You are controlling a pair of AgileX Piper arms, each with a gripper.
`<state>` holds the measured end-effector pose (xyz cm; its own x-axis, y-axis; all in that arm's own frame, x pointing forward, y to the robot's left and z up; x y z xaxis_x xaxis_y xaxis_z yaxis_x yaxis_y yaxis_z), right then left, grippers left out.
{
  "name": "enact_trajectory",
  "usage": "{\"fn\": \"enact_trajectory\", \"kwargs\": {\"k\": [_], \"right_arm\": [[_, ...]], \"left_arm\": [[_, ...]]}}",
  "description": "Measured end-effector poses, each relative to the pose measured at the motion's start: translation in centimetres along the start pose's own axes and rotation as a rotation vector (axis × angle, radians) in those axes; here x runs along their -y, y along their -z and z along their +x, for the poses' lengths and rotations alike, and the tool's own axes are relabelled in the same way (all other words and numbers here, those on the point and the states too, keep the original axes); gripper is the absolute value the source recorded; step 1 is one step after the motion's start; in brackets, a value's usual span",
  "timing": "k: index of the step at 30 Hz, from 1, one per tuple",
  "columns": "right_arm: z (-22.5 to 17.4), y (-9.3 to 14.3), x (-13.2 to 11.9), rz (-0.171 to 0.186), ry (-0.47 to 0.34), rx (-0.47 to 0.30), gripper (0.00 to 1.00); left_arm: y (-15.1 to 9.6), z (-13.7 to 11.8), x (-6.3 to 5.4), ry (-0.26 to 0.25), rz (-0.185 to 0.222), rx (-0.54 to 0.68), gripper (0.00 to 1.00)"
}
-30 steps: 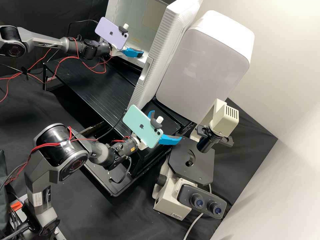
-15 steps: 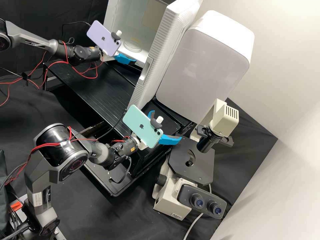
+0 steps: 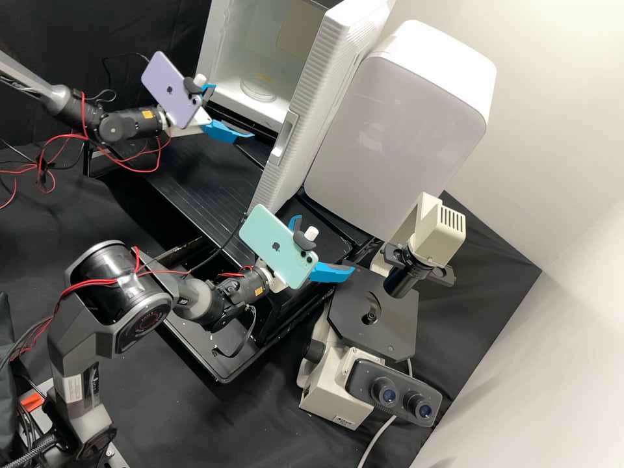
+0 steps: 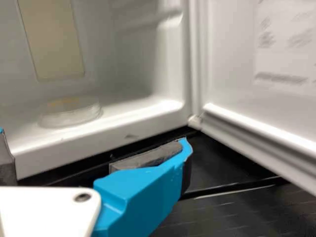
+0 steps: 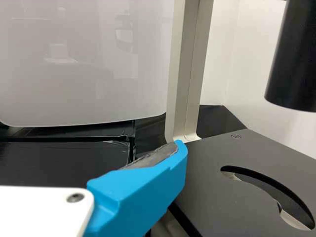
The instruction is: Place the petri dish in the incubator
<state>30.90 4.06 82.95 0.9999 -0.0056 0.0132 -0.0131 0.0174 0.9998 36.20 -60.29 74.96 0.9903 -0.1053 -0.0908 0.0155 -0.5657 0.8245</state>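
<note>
Left gripper [image 3: 227, 110], fingers apart and empty, hangs level before the open incubator [image 3: 227, 39], petri dish [image 3: 258, 88] resting inside; right gripper [image 3: 323, 245], likewise spread, hovers beside the microscope stage [image 3: 377, 325].

- The high camera is fixed off the arms, above the bench [image 3: 195, 175]. It looks forward and down at a middling slant. It stands far enough back to take in both arms, the incubator [image 3: 234, 39] and the microscope [image 3: 364, 383].
- The left wrist camera sits behind the left pincer [image 3: 231, 110], low over the bench. It faces into the open incubator chamber at close range.
- The right wrist camera sits behind the right pincer [image 3: 323, 244]. It faces the microscope stage [image 5: 222, 197] and the front of the closed white unit at close range.
- The high and left wrist views share the chamber floor and the door's inner face.
- The high and right wrist views share the stage and the front of the closed white unit.
</note>
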Motion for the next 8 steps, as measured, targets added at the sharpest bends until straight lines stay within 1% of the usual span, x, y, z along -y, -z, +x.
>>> {"fn": "enact_trajectory", "kwargs": {"k": [2, 5, 6, 8], "right_arm": [[0.0, 0.0, 0.0, 0.0, 0.0, 0.0, 1.0], [0.0, 0.0, 0.0, 0.0, 0.0, 0.0, 1.0], [0.0, 0.0, 0.0, 0.0, 0.0, 0.0, 1.0], [0.0, 0.0, 0.0, 0.0, 0.0, 0.0, 1.0]], "left_arm": [[0.0, -1.0, 0.0, -0.025, -0.012, 0.021, 1.0], [0.1, -2.1, 0.2, -0.047, -0.027, 0.047, 1.0], [0.2, -2.5, 0.4, -0.044, -0.026, 0.052, 1.0], [0.3, -3.2, 0.7, -0.039, -0.038, 0.063, 1.0]]}}
